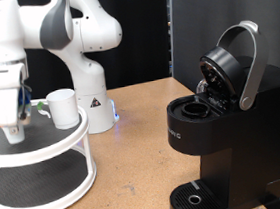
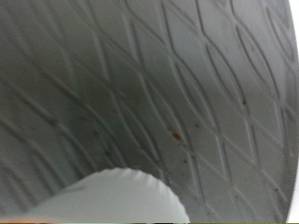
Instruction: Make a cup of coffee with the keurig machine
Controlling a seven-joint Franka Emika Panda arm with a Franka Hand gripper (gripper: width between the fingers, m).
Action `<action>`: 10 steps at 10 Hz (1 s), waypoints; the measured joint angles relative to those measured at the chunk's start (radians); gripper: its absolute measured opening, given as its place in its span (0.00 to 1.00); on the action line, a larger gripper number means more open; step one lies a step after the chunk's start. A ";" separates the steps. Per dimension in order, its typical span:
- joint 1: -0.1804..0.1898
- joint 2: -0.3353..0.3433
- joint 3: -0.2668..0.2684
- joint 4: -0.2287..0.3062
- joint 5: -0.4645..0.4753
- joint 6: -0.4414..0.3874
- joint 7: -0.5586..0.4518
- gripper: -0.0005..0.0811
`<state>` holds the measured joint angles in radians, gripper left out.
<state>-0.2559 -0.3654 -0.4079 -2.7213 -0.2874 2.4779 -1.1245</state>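
While end effector [image 1: 15,126] grip unclear, wrist shows only grey mat [image 2: 140,84], white rim [image 2: 117,196].

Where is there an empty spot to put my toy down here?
Bare table lies between the round stand and the keurig machine. The machine's drip base is bare too. The stand's top is crowded: the cup sits at its right edge, and the pincer hangs low over its middle.

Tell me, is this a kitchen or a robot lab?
Probably a robot lab: a white robot arm stands on the wooden table, beside a keurig machine with its lid open and a cup on a round stand.
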 joint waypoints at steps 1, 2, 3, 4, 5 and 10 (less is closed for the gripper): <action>0.006 -0.027 0.000 0.029 0.038 -0.082 -0.033 0.57; 0.011 -0.056 0.000 0.059 0.066 -0.161 -0.061 0.57; 0.012 -0.082 0.001 0.086 0.078 -0.222 -0.083 0.57; 0.012 -0.108 0.003 0.110 0.079 -0.270 -0.107 0.57; 0.016 -0.129 0.003 0.118 0.079 -0.304 -0.123 0.16; 0.090 -0.128 0.021 0.116 0.337 -0.303 -0.002 0.16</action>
<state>-0.1658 -0.4934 -0.3873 -2.6050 0.0491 2.1749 -1.1270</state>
